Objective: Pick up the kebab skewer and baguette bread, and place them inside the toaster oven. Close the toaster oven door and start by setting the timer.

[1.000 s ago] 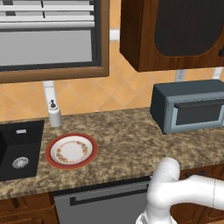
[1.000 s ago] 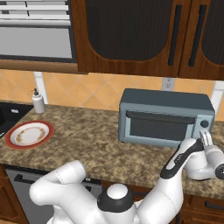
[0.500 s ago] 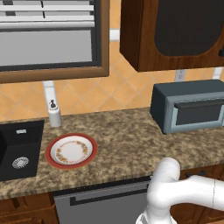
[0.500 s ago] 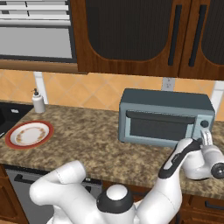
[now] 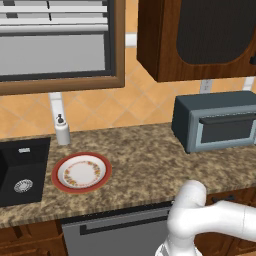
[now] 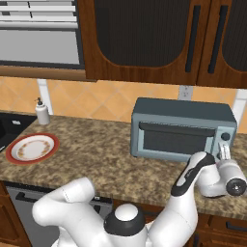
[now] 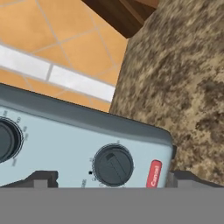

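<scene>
Right base view: at far left a red-rimmed plate (image 6: 32,147) sits on the speckled table (image 6: 91,149). Centre-right stands the toaster oven (image 6: 182,129), its toaster oven door (image 6: 174,141) shut. At the right edge the gripper (image 6: 224,153), fingers spread wide and holding nothing, points at the control panel. Hand view: a dark knob (image 7: 113,165) sits low centre, a red button (image 7: 154,174) just right.

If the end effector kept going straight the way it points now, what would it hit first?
Most likely the dark round knob on the toaster oven control panel, centred between the open end effector tips; the remaining gap is hard to judge.
</scene>
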